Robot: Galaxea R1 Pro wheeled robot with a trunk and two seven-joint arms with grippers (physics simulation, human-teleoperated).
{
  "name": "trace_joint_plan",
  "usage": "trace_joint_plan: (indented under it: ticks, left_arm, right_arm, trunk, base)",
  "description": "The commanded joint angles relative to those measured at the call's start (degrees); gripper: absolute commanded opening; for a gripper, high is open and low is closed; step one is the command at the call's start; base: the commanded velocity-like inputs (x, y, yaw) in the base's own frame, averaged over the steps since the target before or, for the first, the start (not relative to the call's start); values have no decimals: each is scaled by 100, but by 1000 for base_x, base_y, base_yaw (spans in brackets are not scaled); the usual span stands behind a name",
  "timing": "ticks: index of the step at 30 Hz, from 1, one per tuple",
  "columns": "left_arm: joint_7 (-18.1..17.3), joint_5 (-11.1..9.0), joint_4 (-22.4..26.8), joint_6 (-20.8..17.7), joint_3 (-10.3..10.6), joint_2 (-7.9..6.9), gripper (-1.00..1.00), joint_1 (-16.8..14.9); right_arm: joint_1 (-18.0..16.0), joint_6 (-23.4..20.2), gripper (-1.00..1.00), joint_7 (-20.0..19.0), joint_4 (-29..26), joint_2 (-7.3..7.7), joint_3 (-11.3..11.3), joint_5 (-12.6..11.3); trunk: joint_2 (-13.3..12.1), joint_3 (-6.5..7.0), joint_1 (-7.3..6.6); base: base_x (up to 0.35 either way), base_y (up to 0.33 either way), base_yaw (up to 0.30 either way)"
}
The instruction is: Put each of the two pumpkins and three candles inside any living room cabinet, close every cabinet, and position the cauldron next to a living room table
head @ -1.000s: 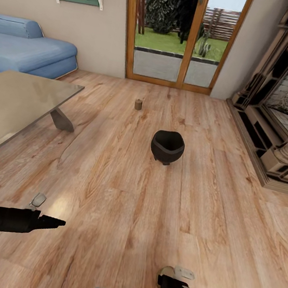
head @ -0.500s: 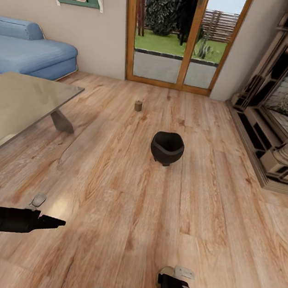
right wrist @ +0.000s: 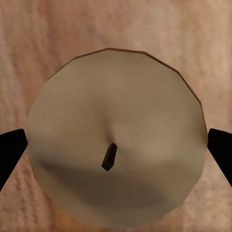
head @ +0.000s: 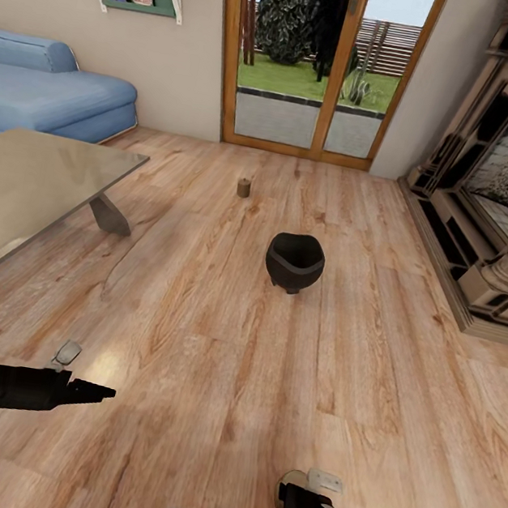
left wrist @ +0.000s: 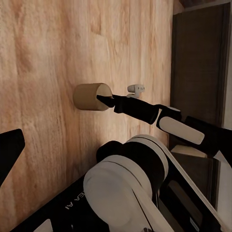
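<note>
One pale candle (right wrist: 116,140) is held between the fingers of my right gripper (right wrist: 116,150), which is closed on it, its tips against the candle's sides. The same candle (head: 292,479) shows low in the head view under the right gripper (head: 297,492), and as a stub (left wrist: 91,96) in the left wrist view. A second candle (head: 244,188) stands further off towards the glass doors. The black cauldron (head: 294,262) sits mid-floor. My left gripper (head: 101,391) hovers open and empty at lower left. The pumpkins are out of view.
A grey-topped table (head: 27,185) stands at the left, with a blue sofa (head: 59,88) behind it. A stone fireplace (head: 502,187) lines the right wall. Glass doors (head: 322,60) close the far end. A dark brown panel (left wrist: 198,58) borders the floor; I cannot tell whether it is the cabinet.
The head view has shifted down very slightly. The arms, candles and cauldron have not moved.
</note>
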State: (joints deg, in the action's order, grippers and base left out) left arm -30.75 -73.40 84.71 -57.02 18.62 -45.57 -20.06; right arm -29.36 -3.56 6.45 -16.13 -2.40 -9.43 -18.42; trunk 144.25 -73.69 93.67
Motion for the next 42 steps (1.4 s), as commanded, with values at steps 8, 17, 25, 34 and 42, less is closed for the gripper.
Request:
trace_joint_plan:
  ticks: [8,17,25,34,42]
  left_arm:
    - [-30,10,-7,-9,10,-4,100,-7]
    - [-30,10,-8,-10,10,-4,100,-7]
    - [-30,10,-15,-5,10,-4,100,-7]
    - [16,94,-78,6,1,4,100,-7]
    - [1011,441,-514,63,-31,201,100,-21]
  right_arm:
    - [0,-30,-100,40,-13,3,-50,-56]
    - [0,-30,-100,40,-13,3,-50,-56]
    - [0,-30,-100,40,-13,0,-50,-56]
    - [0,-62,-100,44,-40,-4,-43,-72]
    - [0,-104,-100,61,-118,17,-41,-85]
  trunk:
    - [2,-4,-1]
    - [-8,151,-19]
    - [-18,328,-39]
    - [-30,528,-63]
    - [-41,705,-83]
  base:
    - [0,0,0]
    - [0,0,0]
    - [0,0,0]
    - [0,0,0]
    - [0,0,0]
